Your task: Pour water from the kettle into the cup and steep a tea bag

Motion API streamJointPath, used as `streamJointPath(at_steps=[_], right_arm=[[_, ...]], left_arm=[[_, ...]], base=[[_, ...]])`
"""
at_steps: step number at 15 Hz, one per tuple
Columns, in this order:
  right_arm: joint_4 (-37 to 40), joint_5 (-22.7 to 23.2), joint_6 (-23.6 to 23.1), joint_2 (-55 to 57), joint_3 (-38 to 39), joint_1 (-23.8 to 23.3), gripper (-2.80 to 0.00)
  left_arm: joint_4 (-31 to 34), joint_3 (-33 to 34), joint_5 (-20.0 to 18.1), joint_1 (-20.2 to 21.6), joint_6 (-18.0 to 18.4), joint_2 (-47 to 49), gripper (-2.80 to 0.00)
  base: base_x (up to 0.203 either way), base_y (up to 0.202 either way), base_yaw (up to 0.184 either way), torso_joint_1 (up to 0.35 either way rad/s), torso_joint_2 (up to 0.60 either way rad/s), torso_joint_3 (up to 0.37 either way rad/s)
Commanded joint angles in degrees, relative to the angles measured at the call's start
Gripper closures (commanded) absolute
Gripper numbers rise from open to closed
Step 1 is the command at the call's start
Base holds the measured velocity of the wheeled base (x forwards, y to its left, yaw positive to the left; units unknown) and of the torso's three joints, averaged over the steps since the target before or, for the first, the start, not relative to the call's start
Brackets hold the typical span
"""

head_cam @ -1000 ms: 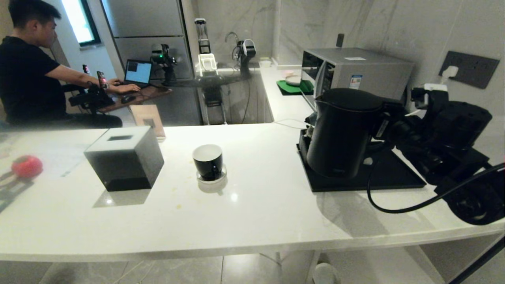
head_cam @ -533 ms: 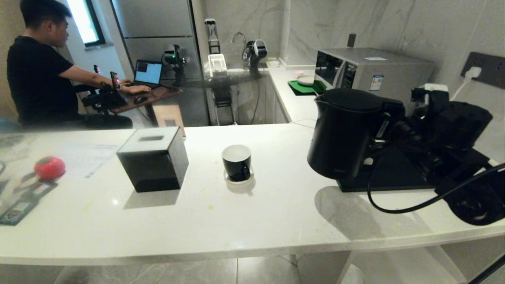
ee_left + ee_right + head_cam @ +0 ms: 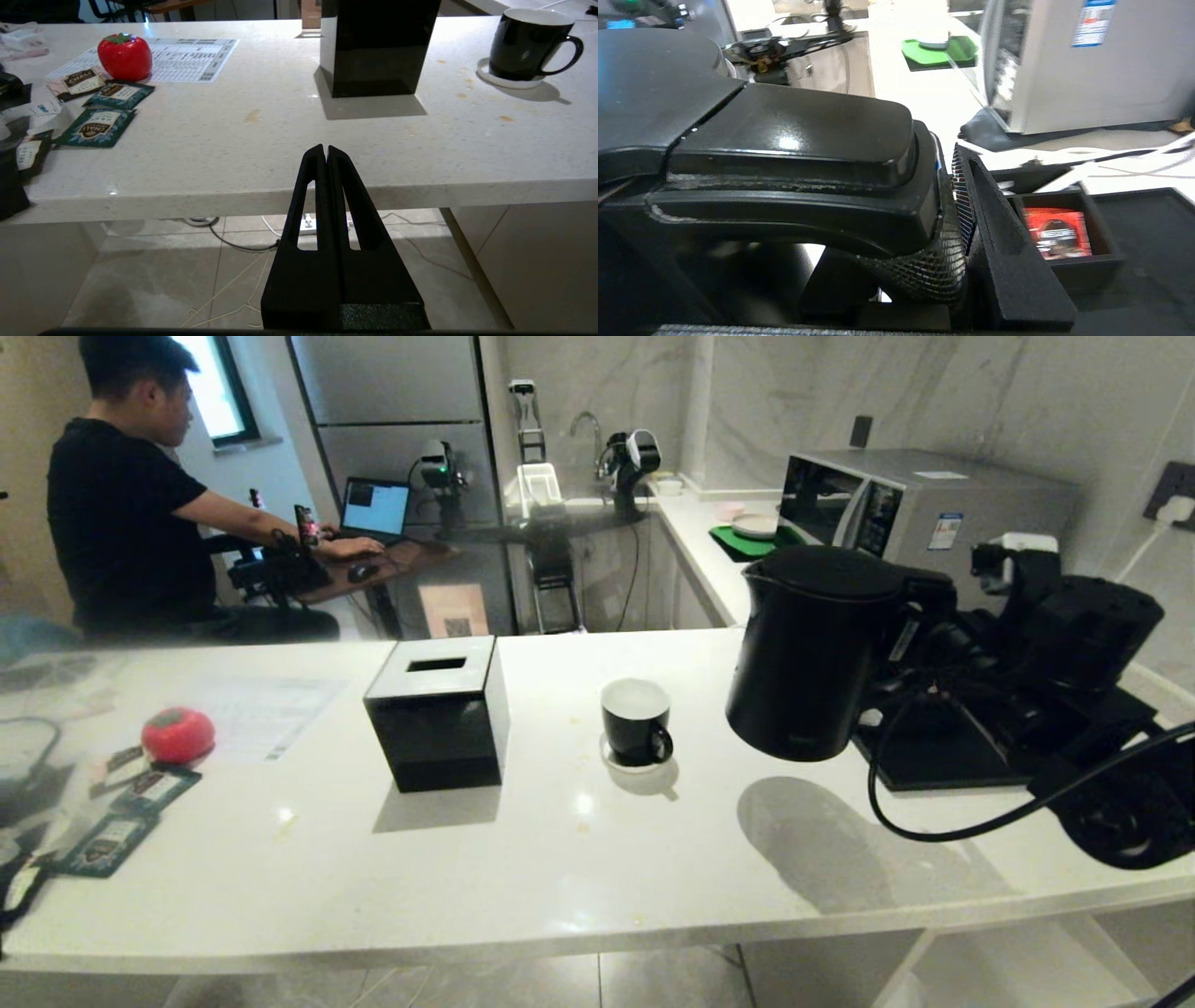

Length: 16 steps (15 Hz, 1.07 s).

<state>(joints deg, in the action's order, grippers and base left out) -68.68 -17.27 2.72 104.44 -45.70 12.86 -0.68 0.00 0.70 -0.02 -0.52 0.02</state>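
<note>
Kettle's up in the air, cup waiting!
Right gripper (image 3: 957, 219) clamps the kettle (image 3: 812, 653) handle, centre-right of the head view; the cup (image 3: 636, 721) sits just lower-left of its spout, so the pour tips leftward. Left gripper (image 3: 326, 156) closed, empty, below the counter (image 3: 523, 859) edge.

The right arm (image 3: 1055, 663) reaches in from the right side of the head view, bent, its dark wrist level. The right gripper (image 3: 957, 219) has its fingers closed around the kettle (image 3: 812, 649) handle, one ribbed pad (image 3: 964, 200) pressed against it, holding the kettle in the air. The left gripper (image 3: 325, 151) sits low in front of the counter edge, pointing forward, its two fingers pressed together with nothing between them
</note>
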Motion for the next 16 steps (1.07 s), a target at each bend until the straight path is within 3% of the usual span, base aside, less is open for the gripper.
streamJointPath(at_steps=[1,16], right_arm=[[-0.4,-0.1,0.0,0.2,0.3,0.0,0.0],[0.0,-0.2,-0.2,-0.2,0.0,1.2,0.0]], left_arm=[[0.0,0.0,0.0,0.0,0.0,0.0,0.0],[0.0,0.0,0.0,0.0,0.0,0.0,0.0]], base=[[0.0,0.079,-0.007,0.002,0.0,0.005],[0.0,0.0,0.0,0.0,0.0,0.0]])
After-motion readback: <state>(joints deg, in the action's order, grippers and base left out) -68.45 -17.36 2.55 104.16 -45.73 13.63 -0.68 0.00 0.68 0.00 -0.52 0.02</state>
